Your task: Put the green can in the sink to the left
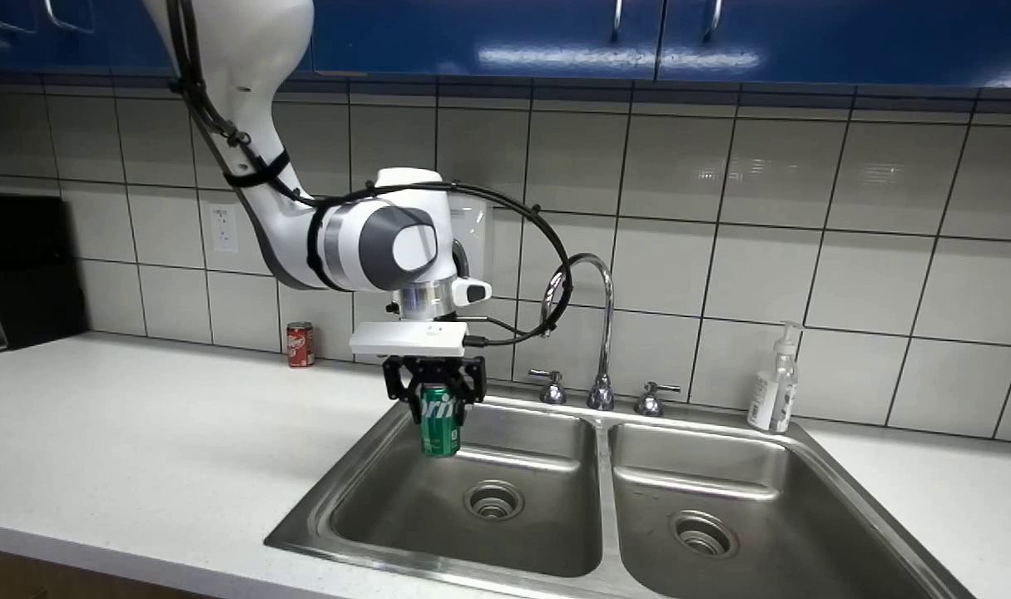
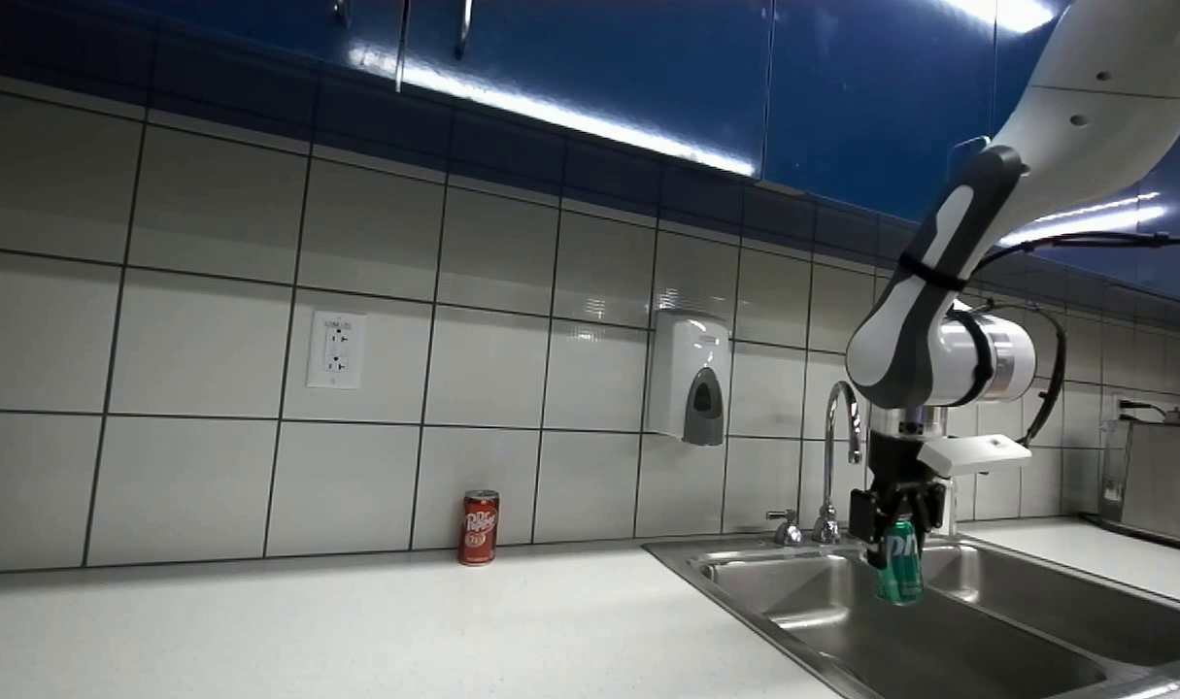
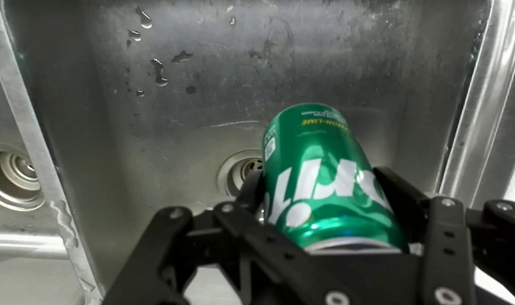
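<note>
My gripper (image 1: 439, 413) is shut on the green can (image 1: 441, 433) and holds it upright by its sides, top end up between the fingers. The can hangs over the left basin (image 1: 405, 532) of the steel double sink, near its back left part, with its bottom above the basin floor. An exterior view also shows the can (image 2: 902, 573) over the left basin (image 2: 920, 650). In the wrist view the gripper's fingers (image 3: 318, 182) touch both sides of the can (image 3: 321, 156). The basin (image 3: 176, 148) lies beneath, its round drain (image 3: 234, 173) partly hidden by the can.
A red can (image 1: 300, 344) stands on the counter (image 1: 164, 449) by the tiled wall. The faucet (image 1: 602, 333) rises behind the sink. The right basin (image 1: 746, 524) lies beyond the divider (image 1: 607, 499). A soap bottle (image 1: 775, 383) stands at the back right. A dispenser (image 2: 689, 374) hangs on the wall.
</note>
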Available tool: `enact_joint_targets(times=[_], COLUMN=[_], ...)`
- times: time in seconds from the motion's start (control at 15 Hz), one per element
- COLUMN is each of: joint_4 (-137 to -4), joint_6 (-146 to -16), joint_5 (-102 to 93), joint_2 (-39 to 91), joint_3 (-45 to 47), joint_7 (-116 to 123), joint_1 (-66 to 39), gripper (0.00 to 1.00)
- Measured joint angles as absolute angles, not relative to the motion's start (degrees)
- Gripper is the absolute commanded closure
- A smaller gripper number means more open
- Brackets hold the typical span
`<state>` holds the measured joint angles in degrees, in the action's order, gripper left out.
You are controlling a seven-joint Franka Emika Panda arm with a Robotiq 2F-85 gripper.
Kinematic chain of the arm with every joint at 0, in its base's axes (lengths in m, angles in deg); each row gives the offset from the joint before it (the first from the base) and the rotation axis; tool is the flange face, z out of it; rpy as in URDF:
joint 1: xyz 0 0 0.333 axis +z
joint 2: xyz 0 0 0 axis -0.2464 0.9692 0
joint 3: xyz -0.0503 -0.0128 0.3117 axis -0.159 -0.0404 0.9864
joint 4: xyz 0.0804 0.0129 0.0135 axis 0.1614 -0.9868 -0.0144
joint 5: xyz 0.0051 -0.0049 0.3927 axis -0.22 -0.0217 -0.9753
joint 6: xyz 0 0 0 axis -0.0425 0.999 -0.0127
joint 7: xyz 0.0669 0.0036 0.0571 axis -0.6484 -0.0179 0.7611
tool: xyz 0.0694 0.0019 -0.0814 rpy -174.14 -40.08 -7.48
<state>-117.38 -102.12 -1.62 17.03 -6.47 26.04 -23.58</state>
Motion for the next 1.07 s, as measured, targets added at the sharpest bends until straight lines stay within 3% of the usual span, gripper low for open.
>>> enact_joint_targets(times=[1.07], joint_4=[-109.8], joint_6=[-103.4], joint_5=[-1.6], joint_2=[31.4], joint_3=[-6.1], joint_7=[26.5], joint_1=[-26.4], gripper=[0.57])
